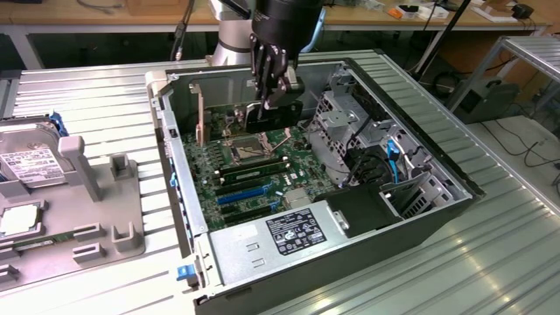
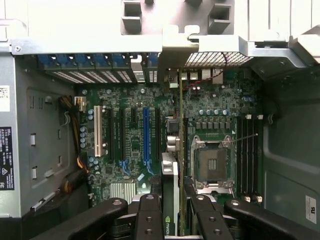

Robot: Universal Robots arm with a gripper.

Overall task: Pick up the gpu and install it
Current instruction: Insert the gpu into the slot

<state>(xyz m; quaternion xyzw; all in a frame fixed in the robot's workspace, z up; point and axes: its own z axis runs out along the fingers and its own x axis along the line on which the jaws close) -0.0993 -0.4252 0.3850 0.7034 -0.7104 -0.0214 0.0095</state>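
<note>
My gripper (image 1: 273,98) hangs over the open computer case (image 1: 180,170) and is shut on the gpu (image 1: 274,117), a thin card with a black cooler held on edge. In the wrist view the gpu (image 2: 171,187) is seen edge-on between my black fingers (image 2: 149,217), with its green board running toward the silver bracket by the case's rear wall. The card hangs above the large green motherboard (image 2: 130,100), between the blue slot (image 2: 146,135) and the processor socket (image 2: 209,165). Whether it touches the board I cannot tell.
A power supply with a black label (image 1: 298,236) fills the near end of the case. A metal drive cage (image 1: 350,125) and cables (image 1: 389,164) line the exterior view's right side. A grey fixture (image 1: 96,190) with a hard drive (image 1: 22,164) stands at the exterior view's left.
</note>
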